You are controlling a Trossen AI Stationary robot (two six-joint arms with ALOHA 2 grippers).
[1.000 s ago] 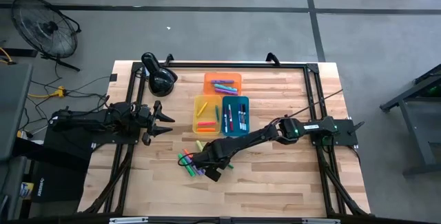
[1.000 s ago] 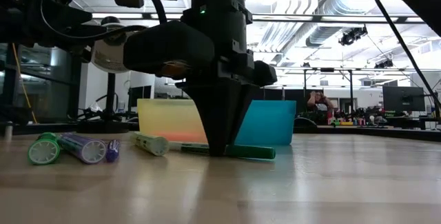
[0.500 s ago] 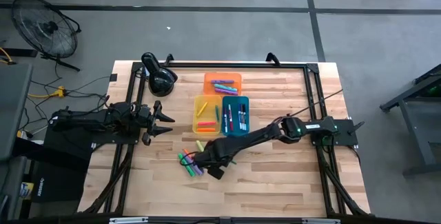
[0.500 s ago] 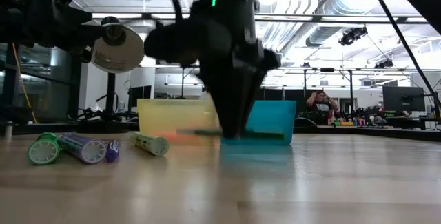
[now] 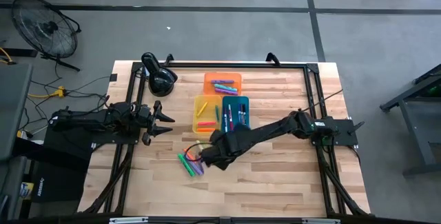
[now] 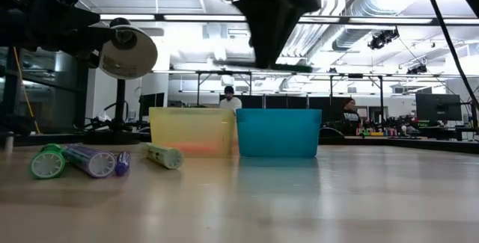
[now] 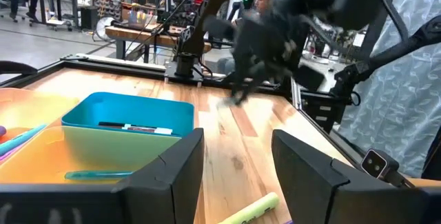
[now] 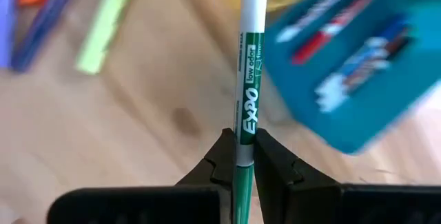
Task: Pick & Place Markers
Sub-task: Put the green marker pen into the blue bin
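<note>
Green marker [image 8: 246,107] sitting pinched between right end effector [image 8: 238,156] fingers | hanging above counter [image 5: 275,182] | left end effector [image 5: 164,120] gaping, idling empty.

Wood desk [image 5: 275,182] at frame centre. Three trays mid-desk: orange tray [image 5: 222,76] at back, yellow tray [image 5: 205,104] and blue tray [image 5: 236,105] side by side below it. Black lamp [image 5: 158,76] upper left on desk. Fan [image 5: 45,33] on floor, top left.
</note>
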